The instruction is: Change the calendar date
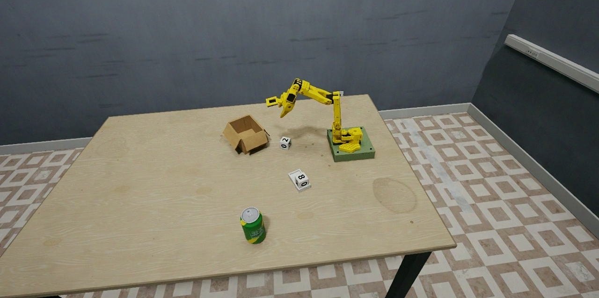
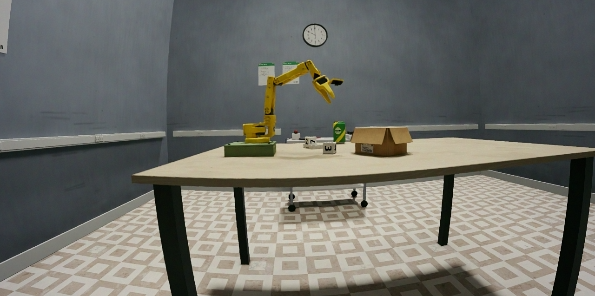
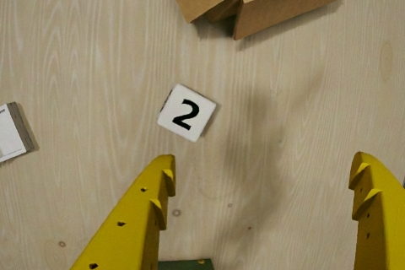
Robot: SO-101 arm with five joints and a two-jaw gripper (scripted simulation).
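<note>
My gripper [image 1: 283,116] [image 2: 331,101] [image 3: 265,156] is open and empty, high above the table. A loose white cube [image 1: 285,142] [image 2: 329,148] [image 3: 186,113] lies flat on the table, 2 on top; the top view shows a 0 on its side, the exterior view a 3 turned sideways. It lies beyond the left fingertip in the wrist view. The other white cube [image 1: 301,178] [image 2: 310,141] sits in the tray [image 1: 303,189] [image 3: 23,126], 8 on top, 0 on the side towards the top camera, 2 and 7 towards the exterior camera. The month's name is not readable.
An open cardboard box [image 1: 252,141] [image 2: 380,148] [image 3: 295,13] stands close beside the loose cube. A green can [image 1: 252,229] [image 2: 339,132] stands on the far side of the tray from the box. The arm's green base [image 1: 354,156] [image 2: 249,149] [image 3: 186,265] is near one table end.
</note>
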